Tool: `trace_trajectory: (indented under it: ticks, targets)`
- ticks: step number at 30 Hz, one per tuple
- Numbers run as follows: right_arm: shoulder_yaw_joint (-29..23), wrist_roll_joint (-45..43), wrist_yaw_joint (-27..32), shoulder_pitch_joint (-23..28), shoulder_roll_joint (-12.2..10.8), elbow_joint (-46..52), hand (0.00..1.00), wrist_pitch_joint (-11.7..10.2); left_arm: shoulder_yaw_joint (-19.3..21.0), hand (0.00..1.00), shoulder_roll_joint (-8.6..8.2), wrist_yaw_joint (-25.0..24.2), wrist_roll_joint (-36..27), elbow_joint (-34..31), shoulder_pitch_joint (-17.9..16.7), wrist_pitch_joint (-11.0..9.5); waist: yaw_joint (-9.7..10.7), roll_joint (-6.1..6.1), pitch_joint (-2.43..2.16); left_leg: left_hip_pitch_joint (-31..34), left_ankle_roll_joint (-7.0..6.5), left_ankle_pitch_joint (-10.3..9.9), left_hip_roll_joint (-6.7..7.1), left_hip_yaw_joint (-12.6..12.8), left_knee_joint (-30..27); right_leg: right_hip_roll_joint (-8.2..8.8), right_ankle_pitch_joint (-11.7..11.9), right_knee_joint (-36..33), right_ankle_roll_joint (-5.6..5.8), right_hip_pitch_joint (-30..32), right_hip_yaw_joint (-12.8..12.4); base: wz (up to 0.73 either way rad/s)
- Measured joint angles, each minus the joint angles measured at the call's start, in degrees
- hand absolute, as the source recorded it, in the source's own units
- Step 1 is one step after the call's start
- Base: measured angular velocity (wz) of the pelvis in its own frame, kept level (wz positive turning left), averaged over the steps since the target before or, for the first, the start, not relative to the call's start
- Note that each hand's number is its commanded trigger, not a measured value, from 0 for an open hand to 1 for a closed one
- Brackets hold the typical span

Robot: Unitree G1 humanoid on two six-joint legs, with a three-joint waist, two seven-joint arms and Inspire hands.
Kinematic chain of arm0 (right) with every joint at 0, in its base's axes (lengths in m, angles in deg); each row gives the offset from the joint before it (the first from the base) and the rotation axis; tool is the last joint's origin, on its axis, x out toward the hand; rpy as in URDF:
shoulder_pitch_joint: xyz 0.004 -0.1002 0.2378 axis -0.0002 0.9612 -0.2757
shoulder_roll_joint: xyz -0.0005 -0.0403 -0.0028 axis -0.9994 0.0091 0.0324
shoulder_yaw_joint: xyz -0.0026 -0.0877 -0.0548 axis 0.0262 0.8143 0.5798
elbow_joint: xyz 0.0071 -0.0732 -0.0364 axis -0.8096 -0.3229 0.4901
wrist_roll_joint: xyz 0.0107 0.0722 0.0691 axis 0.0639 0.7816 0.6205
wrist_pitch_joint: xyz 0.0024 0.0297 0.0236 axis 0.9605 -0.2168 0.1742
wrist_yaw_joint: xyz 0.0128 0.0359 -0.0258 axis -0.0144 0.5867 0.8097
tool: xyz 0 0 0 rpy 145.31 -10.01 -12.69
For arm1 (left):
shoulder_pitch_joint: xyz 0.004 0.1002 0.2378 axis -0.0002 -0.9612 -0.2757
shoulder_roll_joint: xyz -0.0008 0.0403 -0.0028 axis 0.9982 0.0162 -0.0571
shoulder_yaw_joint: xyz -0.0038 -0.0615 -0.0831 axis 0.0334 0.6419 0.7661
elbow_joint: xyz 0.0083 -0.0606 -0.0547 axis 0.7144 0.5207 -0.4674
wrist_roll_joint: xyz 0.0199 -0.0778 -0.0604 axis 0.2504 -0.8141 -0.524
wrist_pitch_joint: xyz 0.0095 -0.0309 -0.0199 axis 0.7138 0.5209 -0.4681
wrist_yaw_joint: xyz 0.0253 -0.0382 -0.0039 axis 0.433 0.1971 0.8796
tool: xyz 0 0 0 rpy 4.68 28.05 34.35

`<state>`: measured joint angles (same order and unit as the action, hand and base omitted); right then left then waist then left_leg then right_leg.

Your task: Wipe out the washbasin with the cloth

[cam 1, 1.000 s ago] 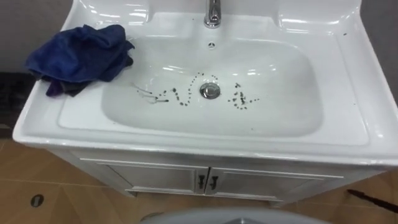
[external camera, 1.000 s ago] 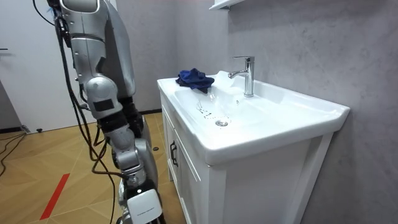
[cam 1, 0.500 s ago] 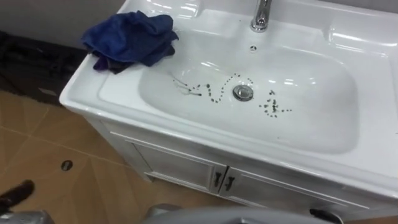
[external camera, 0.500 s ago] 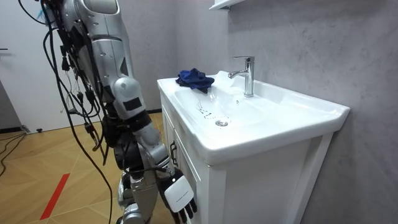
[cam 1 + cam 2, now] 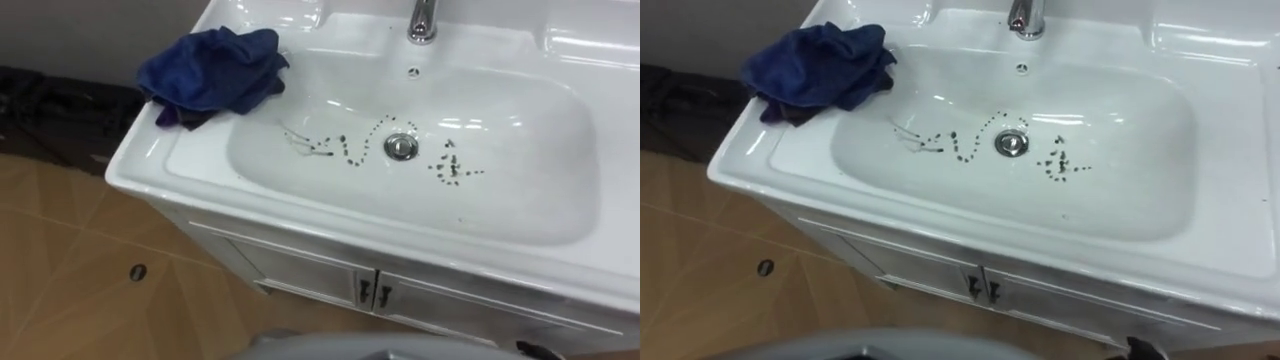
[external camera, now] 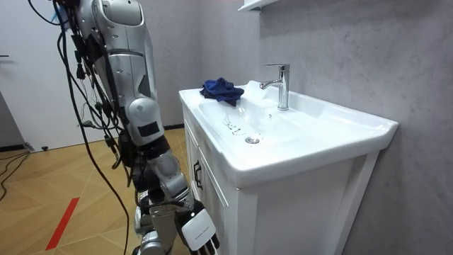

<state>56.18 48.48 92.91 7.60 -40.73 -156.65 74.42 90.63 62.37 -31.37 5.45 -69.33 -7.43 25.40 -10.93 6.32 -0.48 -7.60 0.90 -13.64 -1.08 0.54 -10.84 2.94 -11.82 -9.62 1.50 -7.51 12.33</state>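
While the robot stands facing the front of the white vanity, its right hand (image 6: 199,231) hangs low beside the cabinet in the room view. Its fingers point down at the floor, loose and straight, and hold nothing. Nearest in the eye views is the wooden floor (image 5: 60,300), with a small dark round spot (image 5: 138,272) on it. Above that come the two cabinet doors (image 5: 300,280), their dark handles (image 5: 372,293) side by side at the middle seam.

Past the front rim lies the basin (image 5: 540,200), white and glossy. A wavy trail of dark specks (image 5: 455,172) runs across its bottom on both sides of the metal drain (image 5: 401,146). At the trail's left end there are a few thin lines (whether scratches or hairs I cannot tell).

Further back and to the left, the blue cloth (image 5: 212,72) sits bunched on the counter's left rear corner, well apart from the hand. Its right edge reaches the rim of the bowl, clear of the specks. Behind the drain, a small overflow hole (image 5: 413,72) shows in the back wall of the bowl, and the chrome faucet (image 5: 422,20) stands on the ledge above it. Beyond it rises a grey wall (image 6: 340,49).
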Motion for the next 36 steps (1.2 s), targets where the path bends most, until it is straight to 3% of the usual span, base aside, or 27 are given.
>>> trace_trajectory:
  ticks: [5,7,9,12,15,20,27,31,36]
  targets:
    - [-0.03,0.0,0.01,-0.71,0.01,-1.05,0.0,-0.04,-0.41,0.0,0.76,-0.45,0.08,-4.73,0.52,-0.04,2.95,0.11,0.22,-0.13,0.0,0.0,0.0,0.76,0.01,-0.04,0.05,-0.13,0.07,0.31,-1.06,-0.09]
    - [-0.55,-0.19,-0.08,-1.01,-0.04,-1.99,0.0,-0.08,-1.57,0.0,0.73,-0.7,2.76,-6.07,0.54,0.0,4.55,0.04,0.3,-0.28,0.0,0.0,-0.08,1.23,0.02,-0.07,0.05,-0.2,0.07,0.36,-1.3,-0.05]
    - [-0.53,-2.06,-0.43,-0.75,-0.06,-2.8,0.0,0.14,-2.91,0.0,0.59,-1.8,6.22,-7.51,0.51,-0.02,4.84,0.0,0.38,-0.74,0.0,0.0,-0.19,1.82,0.09,-0.1,0.06,-0.27,0.04,0.18,-1.64,-0.11]
    - [-0.55,-4.46,-1.25,-0.36,-0.17,-3.81,0.0,0.72,-5.66,0.0,0.26,-3.68,8.65,-9.25,-0.1,-0.02,6.5,0.01,0.8,-1.29,0.0,0.0,-0.19,2.05,0.38,-0.2,0.07,-0.1,0.07,-0.38,-2.38,-0.03]
    - [-0.57,-4.71,-2.11,-0.25,-0.34,-5.69,0.0,1.44,-8.39,0.0,-1.67,-6.38,10.26,-9.3,-0.24,0.13,7.82,0.1,1.01,-2.09,0.0,0.0,-0.25,2.58,0.91,-0.34,0.07,-0.17,0.09,-0.55,-2.96,-0.12]
    - [-0.54,-5.08,-3.51,0.41,-0.6,-5.98,0.0,2.09,-14.55,0.0,-4.48,-9.42,11.03,-9.31,-0.14,0.18,9.61,-0.55,0.78,-2.69,-0.01,0.0,-0.38,3.91,1.45,-0.61,0.24,-0.4,0.15,-0.14,-4.61,-0.15]
    - [-0.53,-6.26,-4.92,-1.15,-0.7,-5.89,0.0,2.91,-23.28,0.0,-5.49,-14.63,11.17,-9.23,-0.19,0.21,10.99,-1.79,0.79,-3.1,-0.01,0.0,-0.38,5.6,1.46,-0.74,0.23,-1.14,0.21,0.56,-6.81,-0.17]
    - [-0.58,-6.43,-4.95,-1.57,-2.17,-6.31,0.0,3.17,-27.47,0.0,-6.31,-18.08,11.2,-8.82,-0.26,0.49,12.14,-3.08,0.88,-3.28,-0.01,0.0,-0.48,5.54,1.43,-0.82,0.31,-1.09,0.14,0.58,-6.81,-0.01]
    - [-0.6,-6.53,-5.01,-1.63,-2.81,-6.26,0.0,3.17,-29.17,0.0,-6.7,-20.22,11.15,-8.12,-0.25,0.59,13.0,-3.18,0.84,-3.52,0.0,0.0,-0.59,5.59,1.45,-1.0,0.44,-1.16,0.05,0.57,-7.34,-0.06]
